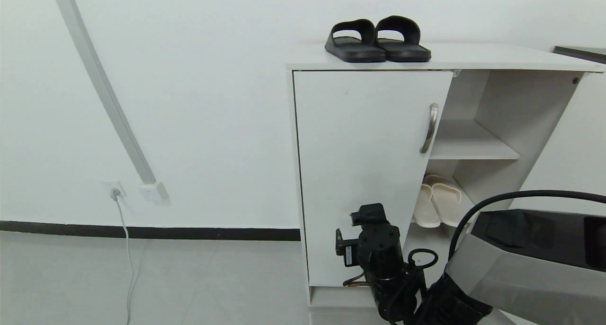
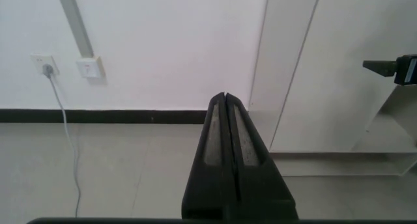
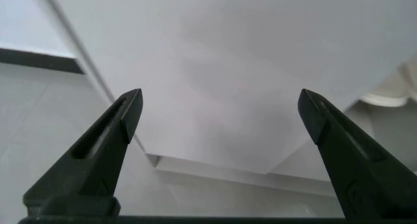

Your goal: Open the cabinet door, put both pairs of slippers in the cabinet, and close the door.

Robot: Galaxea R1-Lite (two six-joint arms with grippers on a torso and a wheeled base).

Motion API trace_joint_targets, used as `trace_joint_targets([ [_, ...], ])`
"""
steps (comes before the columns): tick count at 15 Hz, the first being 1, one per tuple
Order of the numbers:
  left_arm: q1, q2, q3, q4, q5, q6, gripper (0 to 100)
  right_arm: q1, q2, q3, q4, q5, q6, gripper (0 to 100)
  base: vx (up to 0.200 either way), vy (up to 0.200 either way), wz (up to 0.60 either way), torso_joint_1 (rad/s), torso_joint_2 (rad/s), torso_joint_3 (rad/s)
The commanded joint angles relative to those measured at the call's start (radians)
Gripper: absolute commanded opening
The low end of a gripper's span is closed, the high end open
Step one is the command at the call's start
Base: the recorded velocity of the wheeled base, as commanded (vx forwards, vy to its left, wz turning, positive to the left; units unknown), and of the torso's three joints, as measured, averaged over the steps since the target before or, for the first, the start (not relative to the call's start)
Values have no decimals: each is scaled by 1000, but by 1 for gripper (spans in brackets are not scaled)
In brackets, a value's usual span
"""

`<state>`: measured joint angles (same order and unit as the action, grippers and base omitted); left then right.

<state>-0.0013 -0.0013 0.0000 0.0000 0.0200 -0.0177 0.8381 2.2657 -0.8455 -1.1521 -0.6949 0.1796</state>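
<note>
Two black slippers (image 1: 378, 43) sit near the cabinet top's (image 1: 497, 55) front edge.

One pair of slippers (image 1: 378, 41) is sitting on top of the cabinet (image 1: 492, 55); the other pair (image 1: 438, 199) is lying inside the cabinet, beneath its shelf (image 1: 473, 147).

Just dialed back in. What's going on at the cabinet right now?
The cabinet has its right-hand door swung open, and the white slippers sit on the lower shelf inside. The black slippers are on top of the cabinet, not yet put away. The right gripper is open and empty, low in front of the closed left door. The left gripper is shut and holds nothing, off to the cabinet's left.
</note>
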Motion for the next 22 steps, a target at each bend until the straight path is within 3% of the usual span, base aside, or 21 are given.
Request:
trace_joint_targets([
  [1, 1, 1, 0, 0, 0, 1, 0, -2, 1, 10, -12, 2, -2, 100, 0, 0, 0, 0, 0, 0],
  [6, 1, 1, 0, 0, 0, 1, 0, -5, 1, 71, -86, 66, -42, 100, 0, 0, 0, 0, 0, 0],
  [19, 1, 1, 0, 0, 0, 2, 0, -8, 1, 80, -115, 67, -83, 100, 0, 0, 0, 0, 0, 0],
  [22, 1, 1, 0, 0, 0, 2, 0, -8, 1, 80, -115, 67, -83, 100, 0, 0, 0, 19, -253, -242],
])
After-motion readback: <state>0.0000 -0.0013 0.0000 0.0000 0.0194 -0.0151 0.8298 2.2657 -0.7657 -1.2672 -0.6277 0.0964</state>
